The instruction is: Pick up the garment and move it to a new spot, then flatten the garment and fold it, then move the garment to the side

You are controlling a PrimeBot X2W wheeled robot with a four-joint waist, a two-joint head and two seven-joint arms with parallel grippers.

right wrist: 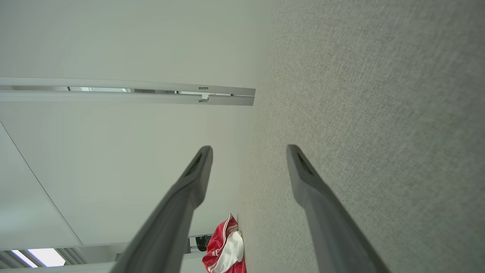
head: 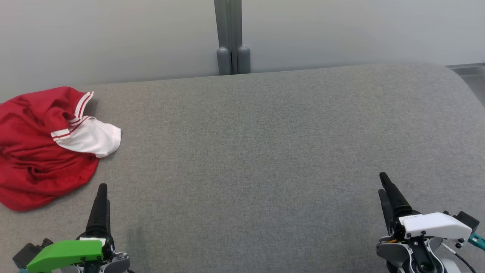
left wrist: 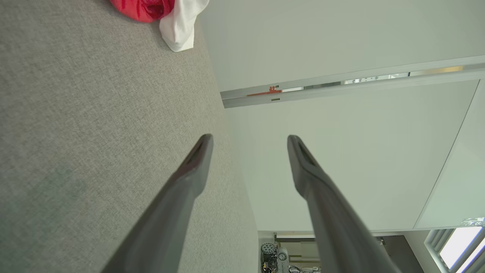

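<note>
— Where did the garment (head: 41, 151) lie?
— Crumpled on the tabletop (head: 265, 151), just beyond the left pincer (head: 103, 191), leftward. That pincer and the right pincer (head: 383, 184) gaped, empty.
— Handling?
— Likely light, limp; pinch the red hem (head: 72, 184) nearest the left pincer.

My head camera looked forward and down on the grey table (head: 265, 151) from well above, with the red shirt (head: 41, 151) at its left. My left wrist camera sat low near the shirt, rolled sideways, facing the wall (head: 113, 38). My right one, rolled the opposite way, sat well apart from the shirt. All three caught the shirt.
</note>
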